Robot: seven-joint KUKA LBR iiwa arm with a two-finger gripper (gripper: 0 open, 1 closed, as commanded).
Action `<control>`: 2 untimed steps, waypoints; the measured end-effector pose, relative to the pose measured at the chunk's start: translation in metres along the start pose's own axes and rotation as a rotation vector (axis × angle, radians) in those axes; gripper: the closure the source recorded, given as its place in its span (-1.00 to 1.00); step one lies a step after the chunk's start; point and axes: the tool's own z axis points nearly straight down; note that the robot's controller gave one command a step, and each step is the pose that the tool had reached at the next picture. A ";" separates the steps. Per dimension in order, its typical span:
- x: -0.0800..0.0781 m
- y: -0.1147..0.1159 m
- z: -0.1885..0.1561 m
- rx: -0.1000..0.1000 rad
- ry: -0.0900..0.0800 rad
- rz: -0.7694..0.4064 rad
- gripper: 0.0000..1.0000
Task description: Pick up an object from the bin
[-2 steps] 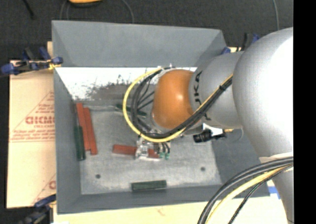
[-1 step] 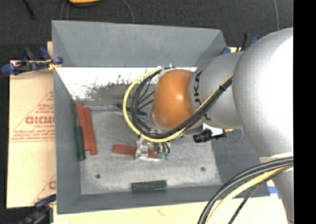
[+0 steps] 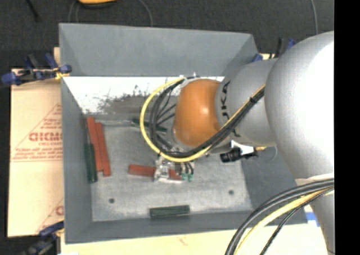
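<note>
Reaching into the bin (image 3: 76, 152) from its right side with the silver arm (image 3: 298, 102) and pointing the orange wrist cover (image 3: 196, 110) down toward the middle. Holding the gripper (image 3: 169, 173) low over the floor, just front of centre. Trailing yellow and black cables (image 3: 145, 117) in a loop round the wrist.

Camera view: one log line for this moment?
tool: low, centre of bin | nearest: small red block, at its right end | elsewhere: red bars view-left, green block front
</note>
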 end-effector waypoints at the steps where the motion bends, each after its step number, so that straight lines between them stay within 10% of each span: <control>1: 0.001 -0.008 -0.001 -0.006 -0.003 -0.076 1.00; 2: -0.010 0.017 -0.192 0.006 0.001 -0.103 1.00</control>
